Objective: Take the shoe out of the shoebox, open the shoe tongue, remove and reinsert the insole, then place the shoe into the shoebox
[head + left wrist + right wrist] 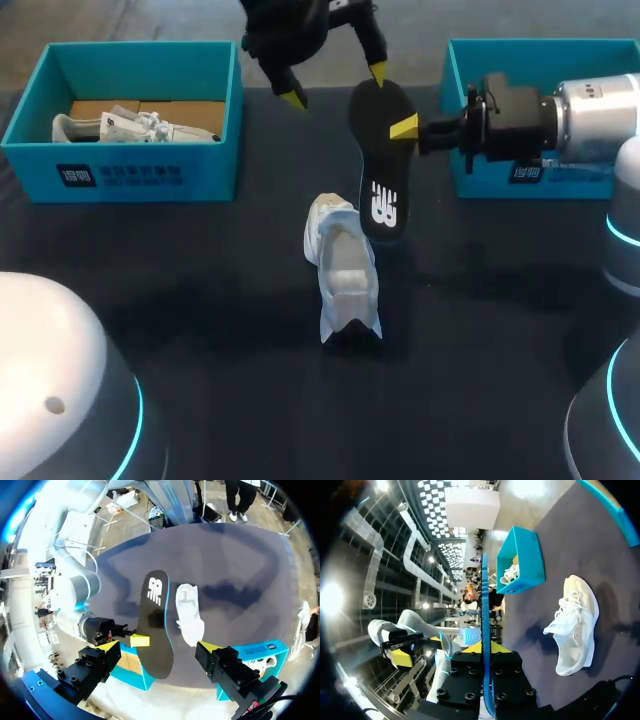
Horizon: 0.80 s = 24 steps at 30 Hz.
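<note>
Shoe (343, 280) is out of the box, standing upright mid-bench (200, 300), toe towards the far edge. Insole (382, 190) is out of the shoe and held in the air just right of and beyond it, edge clamped in the right pincer (404, 127). Left pincer (335, 85) hangs over the insole's far end, fingers apart, touching nothing.

Left shoebox (120, 165) at far left holds a second shoe (130, 125). Right shoebox (487, 182) at far right is partly hidden by the right arm, contents not visible.

Judged done: shoe taken out, insole removed. Tongue probably opened, can't confirm from here. Left to do: reinsert the insole, then put the shoe back in a shoebox.
</note>
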Tool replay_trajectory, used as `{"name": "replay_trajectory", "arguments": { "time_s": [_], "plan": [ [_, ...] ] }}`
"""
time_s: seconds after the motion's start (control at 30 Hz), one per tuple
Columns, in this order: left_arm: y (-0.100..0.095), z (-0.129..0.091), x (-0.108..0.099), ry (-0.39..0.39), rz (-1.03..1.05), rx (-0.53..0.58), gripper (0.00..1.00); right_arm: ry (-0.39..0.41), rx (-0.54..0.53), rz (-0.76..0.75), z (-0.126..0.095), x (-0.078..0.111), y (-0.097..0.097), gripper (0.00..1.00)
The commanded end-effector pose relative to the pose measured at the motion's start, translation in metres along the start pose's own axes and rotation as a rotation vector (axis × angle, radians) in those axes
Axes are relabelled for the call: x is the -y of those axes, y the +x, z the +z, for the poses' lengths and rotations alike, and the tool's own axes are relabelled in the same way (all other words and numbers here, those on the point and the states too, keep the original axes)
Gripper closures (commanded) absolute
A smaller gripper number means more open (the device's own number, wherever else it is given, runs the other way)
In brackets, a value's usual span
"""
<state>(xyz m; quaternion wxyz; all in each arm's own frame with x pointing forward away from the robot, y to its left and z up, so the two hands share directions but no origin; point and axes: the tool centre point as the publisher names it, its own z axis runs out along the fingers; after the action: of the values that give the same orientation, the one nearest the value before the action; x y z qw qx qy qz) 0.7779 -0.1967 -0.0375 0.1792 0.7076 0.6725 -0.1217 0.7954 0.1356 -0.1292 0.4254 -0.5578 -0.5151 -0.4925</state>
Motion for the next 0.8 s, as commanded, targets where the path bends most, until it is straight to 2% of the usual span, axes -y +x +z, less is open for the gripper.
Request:
{"name": "replay_trajectory", "arguments": {
  "time_s": [0.03, 0.3, 0.53, 0.57, 0.63, 0.8],
  "plan": [
    [0.015, 0.003, 0.006, -0.063, 0.005, 0.443, 0.0, -0.006, -0.005, 0.001, -0.004, 0.004, 0.004, 1.0],
    [0.022, 0.007, 0.002, -0.145, 0.01, 0.683, 0.0, -0.007, -0.032, 0.008, -0.008, 0.002, 0.008, 1.0],
    [0.027, 0.013, 0.002, -0.188, 0.004, 0.808, 0.0, -0.012, -0.037, 0.018, -0.009, 0.002, 0.009, 1.0],
    [0.029, 0.015, 0.003, -0.207, 0.001, 0.858, 0.0, -0.019, -0.039, 0.022, -0.009, 0.002, 0.008, 1.0],
    [0.03, 0.017, 0.004, -0.21, 0.0, 0.874, 0.0, -0.021, -0.04, 0.024, -0.009, 0.002, 0.008, 1.0],
    [0.036, 0.023, 0.006, -0.264, 0.002, 1.0, 0.0, -0.03, -0.042, 0.026, -0.008, 0.002, 0.01, 1.0]
  ]
}}
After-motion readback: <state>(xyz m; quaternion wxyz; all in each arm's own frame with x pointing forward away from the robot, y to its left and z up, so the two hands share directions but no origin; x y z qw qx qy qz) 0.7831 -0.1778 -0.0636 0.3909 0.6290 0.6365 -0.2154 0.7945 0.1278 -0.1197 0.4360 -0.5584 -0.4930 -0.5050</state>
